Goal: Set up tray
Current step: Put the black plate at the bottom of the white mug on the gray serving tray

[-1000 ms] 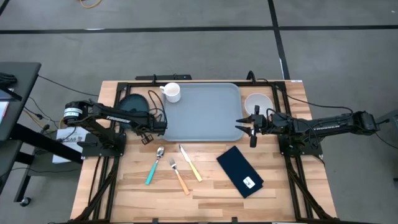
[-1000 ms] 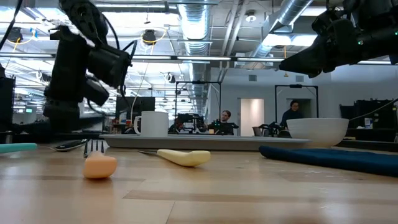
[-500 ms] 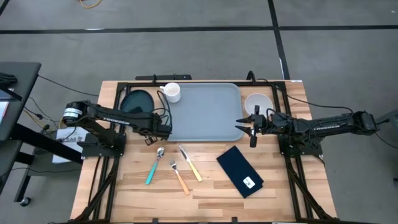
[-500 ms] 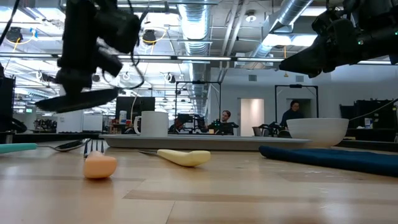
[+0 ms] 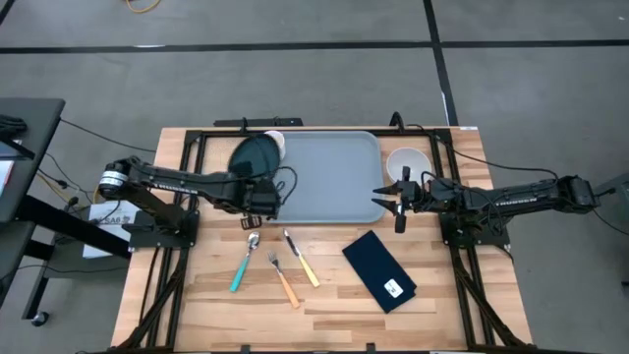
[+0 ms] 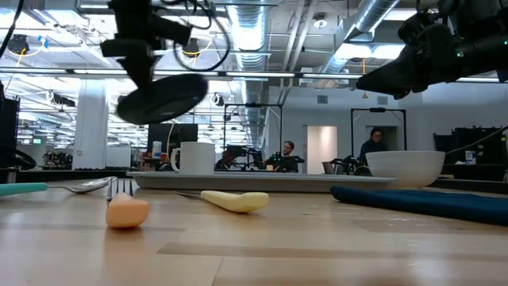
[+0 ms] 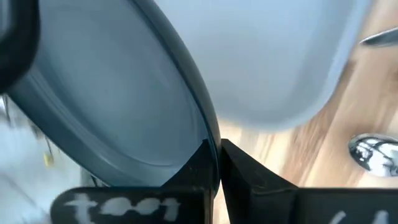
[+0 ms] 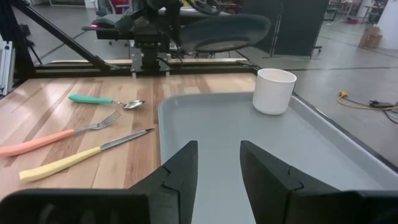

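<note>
The tray (image 5: 329, 177) is lying at the table's far middle, one white mug (image 5: 276, 141) at its far-left corner. One bowl (image 5: 406, 161), one napkin (image 5: 379, 270), one spoon (image 5: 244, 260), one fork (image 5: 283, 277) and one knife (image 5: 302, 259) are counted around it. One dark plate (image 5: 254, 156) is being held aloft over the tray's left edge, pinched tight in the left gripper (image 5: 261, 202). The right gripper (image 5: 390, 197) is being held half-open and empty at the tray's right edge.

the tray (image 5: 329, 177) lies at the table's far middle, with a mug (image 8: 274, 91) on its far-left corner and a plate (image 5: 252, 155) raised over its left edge. a bowl (image 5: 406, 161) sits right of it. nearer lie a spoon (image 5: 244, 260), fork (image 5: 283, 279), knife (image 5: 302, 259), then a napkin (image 5: 378, 270) rightward.
</note>
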